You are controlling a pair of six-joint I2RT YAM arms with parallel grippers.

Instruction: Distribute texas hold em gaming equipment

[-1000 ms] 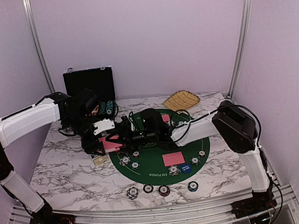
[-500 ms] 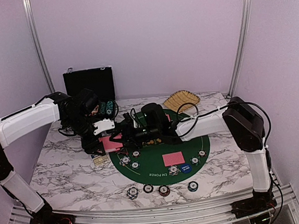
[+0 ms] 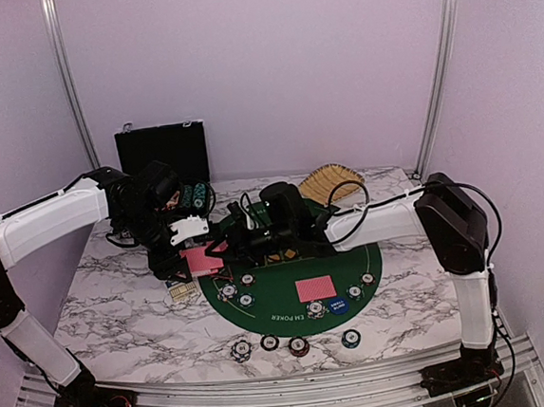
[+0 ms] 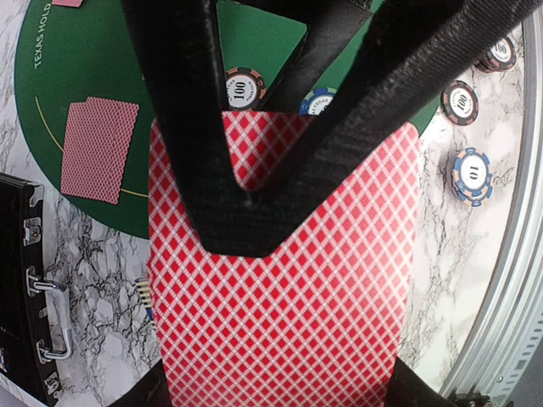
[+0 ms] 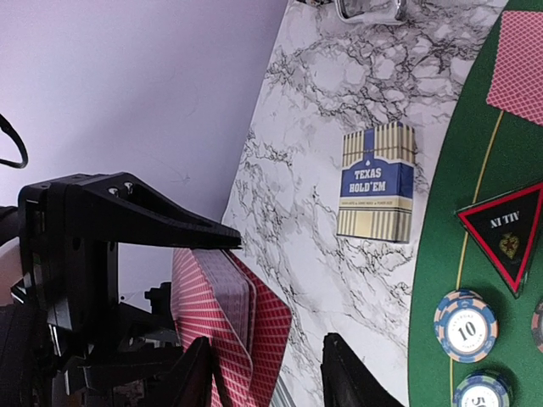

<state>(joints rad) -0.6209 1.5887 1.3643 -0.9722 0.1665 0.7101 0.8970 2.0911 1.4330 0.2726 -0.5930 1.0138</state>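
Since a second ago the right arm (image 3: 378, 221) has swung its elbow out toward 3 o'clock and lifted its forearm. The right jaws have narrowed beside the deck of cards (image 3: 201, 260), and the left arm (image 3: 50, 221) has not shifted.

The left jaws are clamped on the deck, holding it above the worktop (image 3: 120, 312) at the 9 o'clock edge of the green mat (image 3: 279, 279). In the left wrist view a black finger of the right jaws reaches across the red diamond back.

The right jaws stand apart. In the right wrist view the deck's near corner sits in the gap between the fingers (image 5: 197, 373), but I cannot tell whether either finger touches it.

A striped card box (image 3: 181, 289) lies at 7 o'clock of the deck. A pair of cards (image 3: 316, 288) lies face down toward 6 o'clock on the mat, with a blue button (image 3: 338, 304) just beside it at 5 o'clock. Four chips (image 3: 299, 345) line the worktop at 6 o'clock of the mat.
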